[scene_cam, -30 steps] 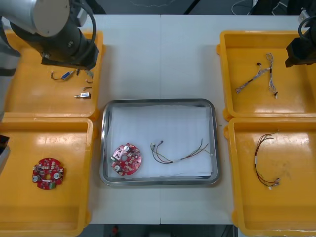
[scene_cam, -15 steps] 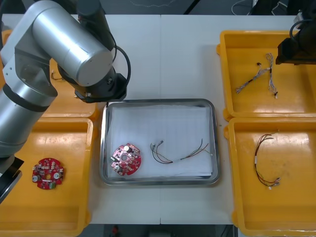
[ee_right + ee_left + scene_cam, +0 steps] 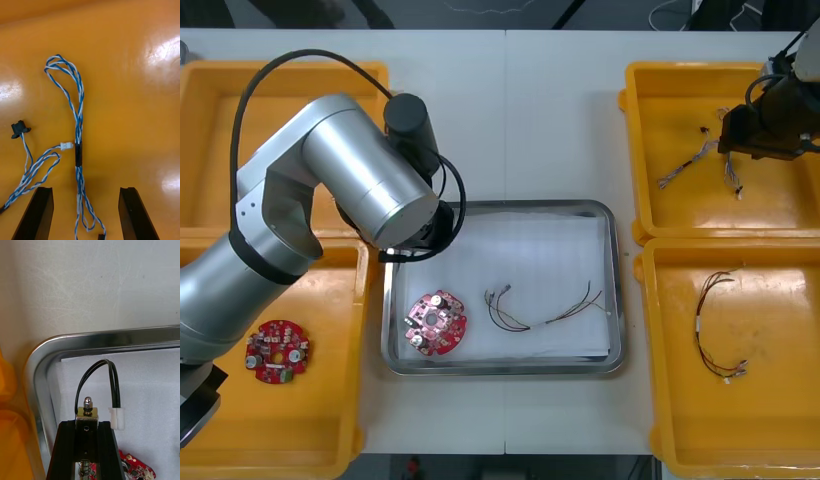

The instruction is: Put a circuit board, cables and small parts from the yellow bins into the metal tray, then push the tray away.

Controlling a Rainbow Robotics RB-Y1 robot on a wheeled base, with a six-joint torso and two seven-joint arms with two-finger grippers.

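Metal tray (image 3: 112, 338) corner lies just beneath the left gripper (image 3: 87, 424), its jaws pinching a small metal part (image 3: 87, 413); the right gripper (image 3: 85, 192), jaws spread, straddles a blue and white cable (image 3: 78, 123) lengthwise.

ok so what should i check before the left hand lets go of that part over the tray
1. Left hand shut on the part: ok.
2. Part over the tray's white inside, past the rim, near a corner: ok.
3. Part's height above the tray: cannot tell.
4. Board and thin cable lying in the tray: ok.
5. Right hand open, fingers either side of the blue-white cable in its bin: ok.
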